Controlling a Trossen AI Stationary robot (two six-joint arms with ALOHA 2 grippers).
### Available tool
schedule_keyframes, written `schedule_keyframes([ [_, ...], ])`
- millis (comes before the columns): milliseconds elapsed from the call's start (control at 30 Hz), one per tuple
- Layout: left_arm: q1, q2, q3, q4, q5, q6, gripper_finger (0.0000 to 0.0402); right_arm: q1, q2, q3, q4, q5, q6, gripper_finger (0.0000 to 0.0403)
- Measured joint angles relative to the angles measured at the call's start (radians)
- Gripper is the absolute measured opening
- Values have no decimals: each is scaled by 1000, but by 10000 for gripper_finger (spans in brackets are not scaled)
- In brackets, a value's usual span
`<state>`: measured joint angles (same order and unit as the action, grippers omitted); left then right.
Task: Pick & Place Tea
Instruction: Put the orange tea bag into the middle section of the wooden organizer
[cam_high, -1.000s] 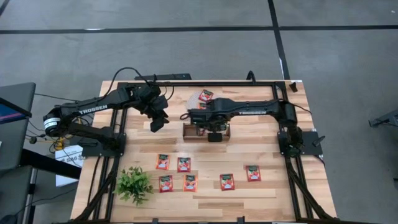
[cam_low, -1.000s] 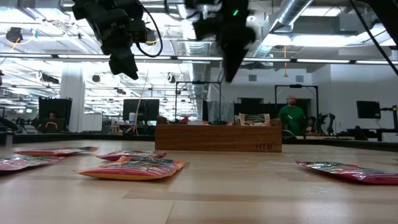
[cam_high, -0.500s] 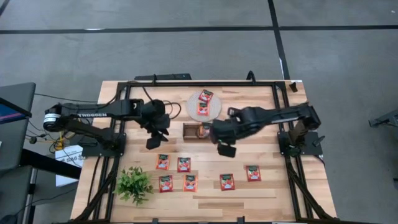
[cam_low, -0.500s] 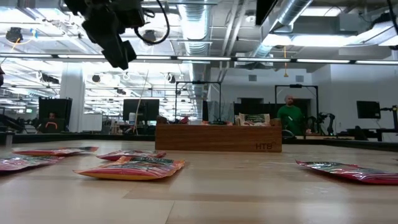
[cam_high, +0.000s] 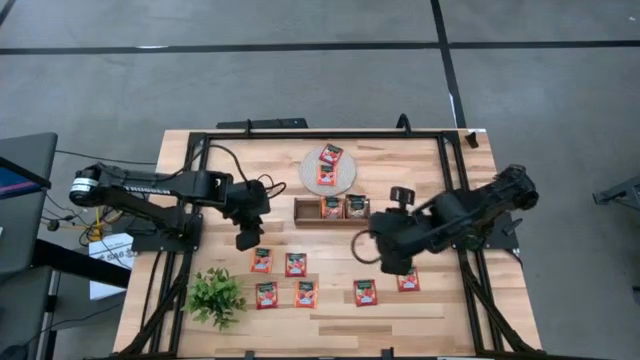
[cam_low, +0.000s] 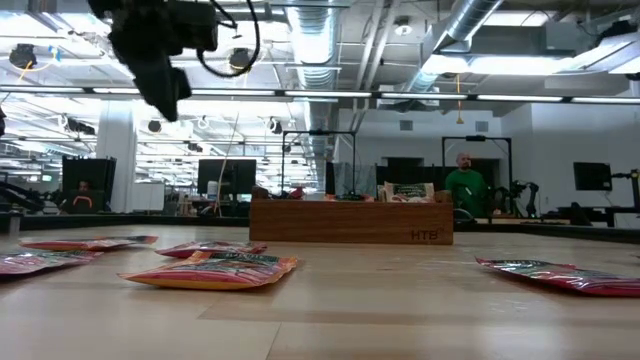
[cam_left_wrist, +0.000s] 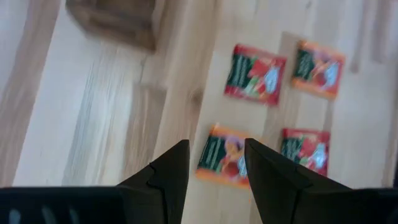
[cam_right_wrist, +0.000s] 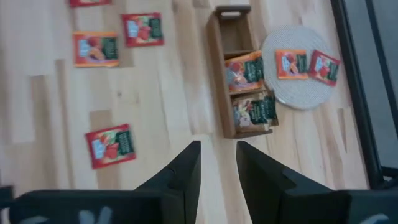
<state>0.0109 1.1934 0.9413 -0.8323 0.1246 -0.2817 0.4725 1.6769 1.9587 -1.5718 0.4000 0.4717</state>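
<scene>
Showing overhead and in the right wrist view: tray's (cam_high: 306, 211) sachets (cam_high: 343, 207).

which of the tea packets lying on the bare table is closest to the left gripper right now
The upper-left sachet of the four-packet group beside the plant. The left gripper hangs just above it; in the left wrist view it shows between the fingers.
</scene>
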Motion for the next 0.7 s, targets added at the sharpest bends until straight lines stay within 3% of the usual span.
schedule_keyframes([
  [167, 0, 52, 0, -65, -6, -20, 147, 67, -72, 0, 0, 23, 7, 95],
  [433, -1, 199, 0, -39, -6, 54, 147, 200, -211, 0, 0, 179, 102, 95],
  [700, -23, 310, 0, -31, 36, 142, 147, 297, -253, -29, 3, 266, 158, 95],
])
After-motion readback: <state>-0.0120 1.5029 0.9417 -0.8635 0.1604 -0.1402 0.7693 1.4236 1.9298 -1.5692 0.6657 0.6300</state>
